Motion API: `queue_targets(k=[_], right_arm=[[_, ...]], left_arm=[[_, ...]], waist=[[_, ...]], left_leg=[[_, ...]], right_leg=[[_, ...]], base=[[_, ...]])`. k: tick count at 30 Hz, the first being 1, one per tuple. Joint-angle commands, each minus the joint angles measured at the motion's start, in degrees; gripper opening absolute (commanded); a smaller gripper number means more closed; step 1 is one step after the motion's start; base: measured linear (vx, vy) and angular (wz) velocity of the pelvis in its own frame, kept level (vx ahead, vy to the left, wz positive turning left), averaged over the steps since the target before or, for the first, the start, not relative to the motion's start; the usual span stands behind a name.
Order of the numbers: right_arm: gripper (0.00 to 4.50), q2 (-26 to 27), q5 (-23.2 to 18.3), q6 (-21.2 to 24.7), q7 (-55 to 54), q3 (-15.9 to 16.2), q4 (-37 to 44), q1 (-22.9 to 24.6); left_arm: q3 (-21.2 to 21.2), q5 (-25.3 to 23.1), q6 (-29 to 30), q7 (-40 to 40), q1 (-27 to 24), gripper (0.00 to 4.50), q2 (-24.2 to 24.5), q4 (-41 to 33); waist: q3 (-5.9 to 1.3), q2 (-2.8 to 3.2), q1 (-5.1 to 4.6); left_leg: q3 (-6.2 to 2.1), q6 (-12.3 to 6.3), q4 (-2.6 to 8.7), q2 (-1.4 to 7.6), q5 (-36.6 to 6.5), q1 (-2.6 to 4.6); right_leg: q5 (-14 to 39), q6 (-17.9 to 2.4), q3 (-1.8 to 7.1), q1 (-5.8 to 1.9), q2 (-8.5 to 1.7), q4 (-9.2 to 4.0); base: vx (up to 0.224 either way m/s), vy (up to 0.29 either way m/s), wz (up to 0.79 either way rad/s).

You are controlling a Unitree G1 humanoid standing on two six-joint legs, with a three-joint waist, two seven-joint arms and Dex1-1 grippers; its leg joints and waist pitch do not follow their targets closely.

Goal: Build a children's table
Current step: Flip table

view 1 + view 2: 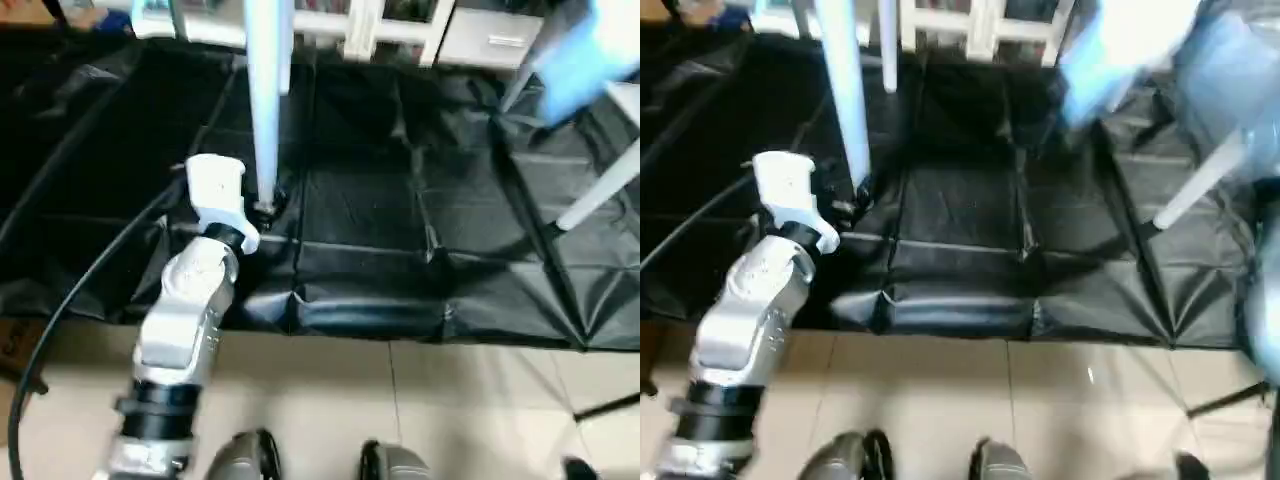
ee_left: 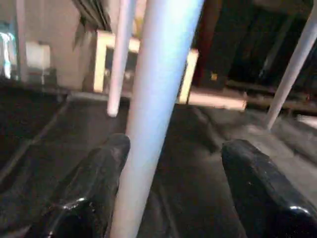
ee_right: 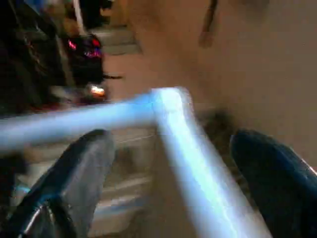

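Note:
A white table leg [image 1: 268, 90] stands upright on a black creased surface [image 1: 360, 210]; I cannot tell whether that surface is the table top. My left gripper [image 1: 262, 205] is at the foot of this leg. In the left wrist view the leg [image 2: 158, 99] rises between the open fingers, against one fingertip [image 2: 111, 153] and well apart from the other. Another leg [image 1: 600, 195] stands tilted at the right, and a third leg [image 1: 887, 50] stands at the back. My right gripper [image 3: 176, 139] is open, with a blurred white leg [image 3: 198, 163] between its wide-set fingers. My right arm [image 1: 580, 60] is a blur at the upper right.
The black surface's front edge [image 1: 380, 320] runs across the picture, with tiled floor [image 1: 450, 400] below it. My two feet [image 1: 250, 460] show at the bottom. A black cable [image 1: 70, 300] loops at the left. White furniture [image 1: 380, 25] stands behind.

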State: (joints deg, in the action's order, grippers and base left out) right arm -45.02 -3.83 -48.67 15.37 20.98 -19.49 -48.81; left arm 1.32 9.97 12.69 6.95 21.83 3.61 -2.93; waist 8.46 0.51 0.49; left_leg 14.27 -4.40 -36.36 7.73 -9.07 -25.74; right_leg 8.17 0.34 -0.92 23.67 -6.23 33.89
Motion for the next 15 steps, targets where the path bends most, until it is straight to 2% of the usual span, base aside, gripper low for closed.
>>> queue_targets(k=[1, 2, 3, 4, 5, 6, 7, 8, 9, 10, 11, 12, 13, 14, 15], right_arm=[[4.16, -0.28, -7.16, 7.54, 1.35, 1.64, 6.48, 2.83], [4.16, -0.42, -15.56, 18.98, -3.40, 2.96, 17.55, 14.59], [4.16, -0.77, -20.53, 24.87, -11.17, 3.85, 25.51, 24.88], [4.16, 0.67, -24.19, 28.58, -18.13, 1.94, 27.85, 30.67], [4.16, 0.88, -24.74, 29.15, -19.19, 1.65, 28.20, 31.55], [4.16, 1.01, -25.39, 29.35, -20.34, 1.47, 28.51, 32.34], [4.16, 2.38, -31.97, 32.39, -32.40, -1.50, 31.42, 41.23], [4.16, 2.66, -33.06, 33.05, -34.83, -2.07, 32.02, 43.04], [4.16, 2.30, -35.74, 34.41, -38.49, -3.00, 33.73, 46.29], [4.16, 2.20, -35.77, 34.54, -38.81, -3.40, 34.04, 46.92], [4.16, 1.85, -35.85, 34.99, -39.85, -4.71, 35.04, 49.00], [4.16, 1.65, -37.13, 37.04, -39.56, -7.21, 37.14, 51.77], [4.16, 1.68, -37.28, 37.96, -39.61, -7.89, 37.65, 52.25], [4.16, 1.83, -38.05, 42.76, -39.88, -11.40, 40.33, 54.78], [4.16, 2.26, -39.12, 46.51, -40.44, -14.78, 42.34, 56.72]], left_arm=[[0.05, 0.27, 0.47, -0.74, -1.07, 3.49, -0.16, -1.89], [-0.65, -0.45, 2.54, -1.48, -3.69, 3.49, -0.33, -4.11], [-1.47, -0.76, 5.38, -2.00, -6.40, 3.49, -0.83, -6.20], [-2.31, -1.65, 6.64, -2.49, -7.52, 3.49, -0.81, -7.17], [-2.44, -1.78, 6.83, -2.56, -7.68, 3.49, -0.80, -7.31], [-2.59, -1.93, 6.98, -2.58, -7.84, 3.49, -0.72, -7.44], [-3.91, -3.24, 7.73, -2.61, -9.06, 3.49, 0.01, -8.41], [-3.98, -3.33, 7.65, -2.48, -9.28, 3.49, 0.21, -8.52], [-3.88, -3.40, 7.13, -2.05, -9.66, 3.49, 0.43, -8.55], [-3.72, -3.49, 6.76, -2.25, -9.57, 3.49, 0.29, -8.48], [-3.23, -3.80, 5.55, -2.87, -9.27, 3.49, -0.16, -8.22], [-2.72, -4.62, 4.43, -3.79, -8.98, 3.49, -0.17, -8.32], [-2.66, -4.33, 4.52, -3.65, -8.95, 3.49, -0.21, -8.42], [-2.35, -2.80, 4.99, -2.90, -8.82, 3.49, -0.44, -8.91], [-2.62, -2.54, 4.38, -2.65, -9.06, 3.49, -0.65, -9.08]], waist=[[-5.67, 0.88, 0.10], [-5.37, 1.44, -0.11], [-4.85, 1.99, 0.53], [-5.32, 1.96, 1.20], [-4.90, 2.57, 0.82], [-5.30, 2.24, 0.63], [-5.86, 2.09, 0.52], [-5.78, 2.35, 0.55], [-4.93, 2.93, 0.61], [-4.76, 3.04, 0.16], [-3.98, 3.65, -0.87], [-4.01, 4.17, -0.76], [-4.35, 5.70, 0.22], [-4.26, 5.29, 1.40], [-6.06, 1.29, 1.37]], left_leg=[[-5.04, 3.31, 6.84, 5.68, -31.17, 4.62], [-5.07, 3.39, 7.06, 5.45, -31.69, 4.59], [-4.94, 3.86, 7.27, 5.63, -32.61, 4.72], [-4.67, 4.21, 7.07, 5.58, -33.75, 5.36], [-4.61, 5.56, 7.12, 5.02, -37.64, 5.75], [-4.82, 5.96, 6.82, 4.60, -38.15, 5.72], [-5.19, 6.12, 6.74, 4.44, -35.42, 5.15], [-5.26, 5.59, 6.84, 4.49, -34.40, 4.87], [-4.89, 6.65, 6.83, 4.41, -38.93, 6.25], [-5.14, 7.41, 7.04, 4.31, -41.18, 6.11], [-5.51, 9.01, 8.57, 4.60, -45.94, 4.75], [-5.41, 10.23, 10.02, 5.11, -48.80, 4.19], [-4.17, 12.11, 14.83, 6.67, -53.36, 0.71], [-3.15, 12.01, 16.25, 6.79, -53.77, -1.56], [-2.03, 12.29, 8.82, 4.10, -37.32, 3.91]], right_leg=[[9.47, -7.78, 0.49, -0.64, -1.14, -2.97], [10.78, -6.91, 0.42, -0.91, -0.75, -3.51], [13.25, -6.38, 0.95, -0.34, -1.31, -4.03], [15.38, -5.99, 0.95, -0.25, -1.53, -4.28], [22.02, -4.53, 0.66, 0.31, -1.09, -5.10], [24.13, -4.31, 0.30, 0.10, -0.98, -4.99], [24.95, -2.40, 0.27, -0.65, -1.42, -4.97], [25.06, -1.84, 0.40, -0.46, -1.44, -5.02], [30.14, -0.02, -0.02, 1.26, -0.66, -6.49], [31.60, 0.32, -0.70, 1.07, -0.28, -6.33], [33.76, 1.68, -2.22, -0.32, 0.55, -5.77], [32.40, 1.09, -2.97, -1.12, 1.25, -4.13], [20.16, -1.63, -3.76, -5.17, 1.99, 5.56], [16.09, -1.35, -3.64, -6.73, 1.91, 8.55], [36.48, -0.39, 1.54, -2.01, -2.28, 1.98]], base=[[0.000, 0.000, 0.00], [0.000, 0.000, 0.00], [0.000, 0.000, 0.00], [0.000, 0.000, 0.00], [0.000, 0.000, 0.00], [0.000, 0.000, 0.00], [0.000, 0.000, 0.00], [0.000, 0.000, 0.00], [-0.063, -0.008, -0.01], [-0.063, -0.008, -0.01], [-0.051, 0.002, -0.17], [-0.097, 0.015, -0.18], [-0.097, 0.015, -0.18], [-0.098, -0.016, 0.00], [0.010, -0.085, 0.03]])
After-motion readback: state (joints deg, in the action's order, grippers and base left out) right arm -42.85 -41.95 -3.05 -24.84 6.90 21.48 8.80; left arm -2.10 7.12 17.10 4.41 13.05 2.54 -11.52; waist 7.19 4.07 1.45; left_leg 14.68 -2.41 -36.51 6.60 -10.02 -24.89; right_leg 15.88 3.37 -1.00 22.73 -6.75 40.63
